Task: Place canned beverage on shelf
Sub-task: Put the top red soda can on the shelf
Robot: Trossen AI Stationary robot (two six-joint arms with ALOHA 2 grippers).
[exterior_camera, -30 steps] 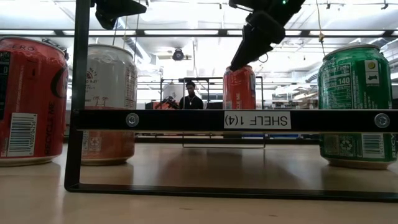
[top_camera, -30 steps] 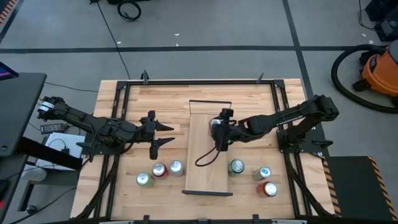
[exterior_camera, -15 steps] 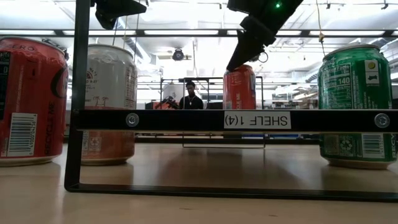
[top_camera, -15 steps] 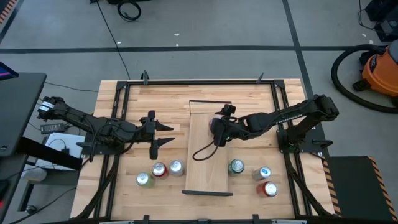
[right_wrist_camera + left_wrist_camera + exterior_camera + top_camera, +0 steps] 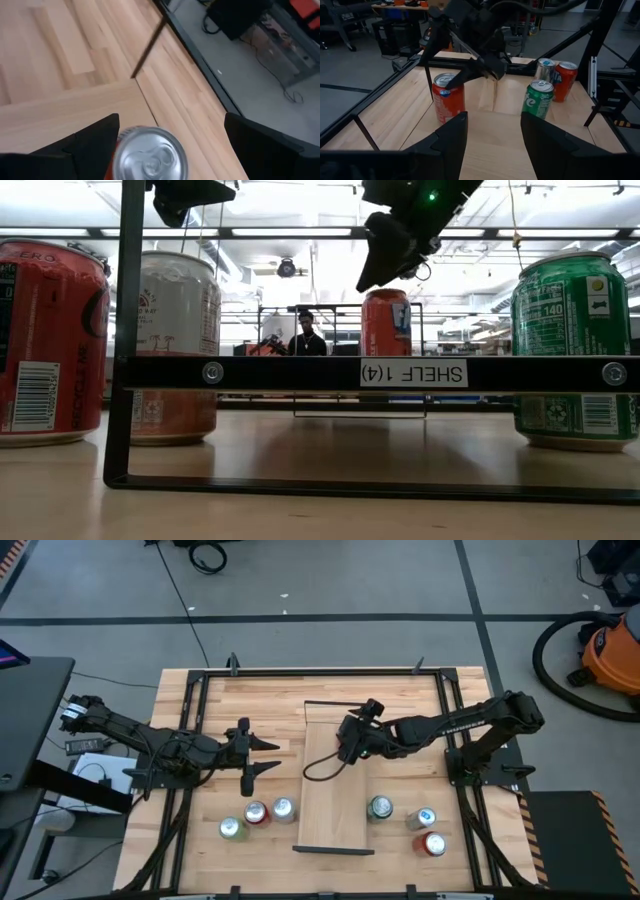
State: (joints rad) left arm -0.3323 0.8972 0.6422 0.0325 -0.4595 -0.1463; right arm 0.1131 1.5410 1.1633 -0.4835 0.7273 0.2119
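A red can [image 5: 447,100] stands upright on its base on the far part of the shelf plank [image 5: 335,795]. It also shows in the low view [image 5: 385,325] and the right wrist view [image 5: 150,157]. My right gripper [image 5: 348,748] hovers just above the can, open, one finger on each side of the can's top [image 5: 171,120], and holds nothing. My left gripper [image 5: 262,755] is open and empty over the table left of the shelf, pointing toward the shelf [image 5: 492,132].
Three cans [image 5: 256,815] stand on the table left of the shelf's near end and three [image 5: 420,820] to its right. Black rails close the shelf's short ends [image 5: 333,850] [image 5: 320,372]. A cable loop [image 5: 320,768] hangs from the right arm over the plank.
My right gripper has risen from the red can's top and drawn back a little toward the table's far edge. The can stays upright on the shelf.
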